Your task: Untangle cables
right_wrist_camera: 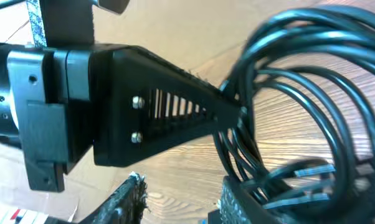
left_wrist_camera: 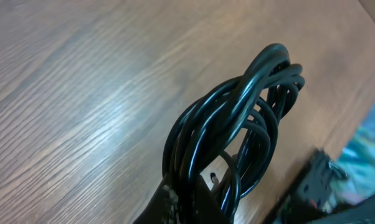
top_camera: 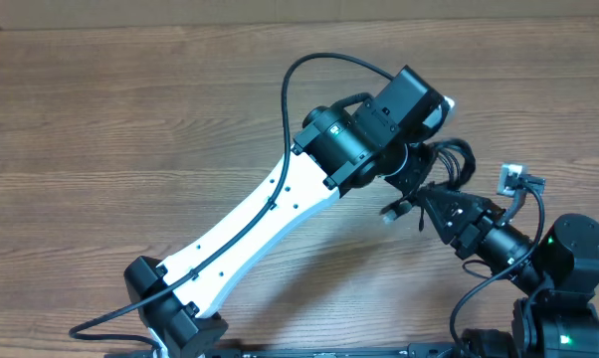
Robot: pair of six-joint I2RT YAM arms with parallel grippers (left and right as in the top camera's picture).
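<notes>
Left gripper [right_wrist_camera: 230, 113]: clamped on the cables [left_wrist_camera: 250, 81], loops standing far-right of it. Right gripper [right_wrist_camera: 181, 198]: part open, empty, just near-side of them; we judge it best placed to pull

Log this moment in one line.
left jaws: shut on cables | right jaws: open, close to cables | cables: one coiled tangle
</notes>
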